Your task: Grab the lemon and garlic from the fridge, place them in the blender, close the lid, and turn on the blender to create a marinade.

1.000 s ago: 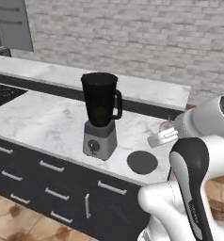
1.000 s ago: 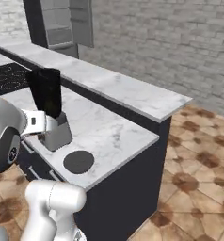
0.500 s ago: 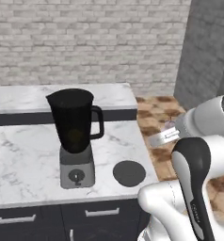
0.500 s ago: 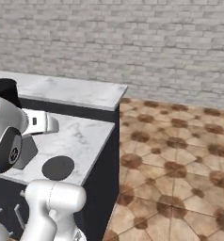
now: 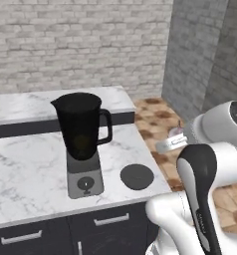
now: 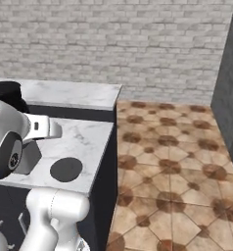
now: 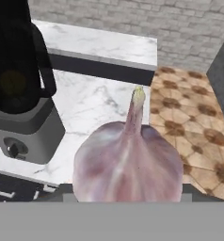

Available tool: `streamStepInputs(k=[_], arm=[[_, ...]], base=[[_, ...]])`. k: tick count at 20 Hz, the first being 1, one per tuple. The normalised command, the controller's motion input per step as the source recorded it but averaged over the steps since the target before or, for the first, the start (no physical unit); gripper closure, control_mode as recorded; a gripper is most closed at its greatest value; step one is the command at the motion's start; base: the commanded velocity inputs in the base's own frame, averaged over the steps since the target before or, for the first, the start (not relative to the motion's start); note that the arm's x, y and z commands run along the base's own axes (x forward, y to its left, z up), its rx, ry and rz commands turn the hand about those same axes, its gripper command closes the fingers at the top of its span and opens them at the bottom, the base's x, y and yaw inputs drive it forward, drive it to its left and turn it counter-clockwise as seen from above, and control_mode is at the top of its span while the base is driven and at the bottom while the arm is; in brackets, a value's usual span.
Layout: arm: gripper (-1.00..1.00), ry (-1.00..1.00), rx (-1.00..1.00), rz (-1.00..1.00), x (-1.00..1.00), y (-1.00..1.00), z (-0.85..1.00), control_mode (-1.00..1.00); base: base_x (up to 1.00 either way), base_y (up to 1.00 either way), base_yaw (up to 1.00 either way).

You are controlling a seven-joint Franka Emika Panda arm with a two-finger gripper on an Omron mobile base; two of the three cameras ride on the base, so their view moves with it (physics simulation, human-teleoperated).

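Both base views have swung since a sec ago: the cam moved w/ the base, the things did not. The stove end of the surface has dropped out of the pics, and tiled floor plus a dark grey slab have come in at the R. The blender now looks bigger and nearer in the L base view. The lid lies flat just beside the blender's base on its R side, same as before, so the jar mouth is open.

Meaning for the task: prob the carry leg is nearly over, w/ the base lining up on the blender. The drop into the jar, the lid and the knob are not yet done.

Pincer hangs past the surface's R edge, over the floor. It is clamped on the garlic, jaws spread fairly wide round the bulb, stalk pointing away from the hand.

Hard to make out:
- A dull yellow patch low in the dark jar is likely the lemon, but the tinted wall blurs it.
- Blender in the R base view is mostly behind the arm.
- Fingertips in the hand view are covered by the bulb, so contact points can't be checked.
- Garlic in the L base view is only a pale speck.
- Dark slab at the R is cut off. It may be the fridge, can't tell.
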Motion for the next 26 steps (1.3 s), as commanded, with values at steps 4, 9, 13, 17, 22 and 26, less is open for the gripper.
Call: streamStepInputs(k=[4, 9, 13, 17, 22, 26], arm=[[1.0, 0.0, 0.0, 0.0, 0.0, 0.0, 0.0, 1.0], [1.0, 0.0, 0.0, 0.0, 0.0, 0.0, 0.0, 1.0], [1.0, 0.0, 0.0, 0.0, 0.0, 0.0, 0.0, 1.0], [1.0, 0.0, 0.0, 0.0, 0.0, 0.0, 0.0, 1.0], [1.0, 0.0, 0.0, 0.0, 0.0, 0.0, 0.0, 1.0], [1.0, 0.0, 0.0, 0.0, 0.0, 0.0, 0.0, 1.0]], base=[[-0.52, 0.01, 0.0], [-0.15, 0.26, -0.03], [-0.2, 0.54, -0.18], [0.0, 0.64, -0.21], [0.0, 0.36, -0.21], [0.0, 0.0, 0.0]])
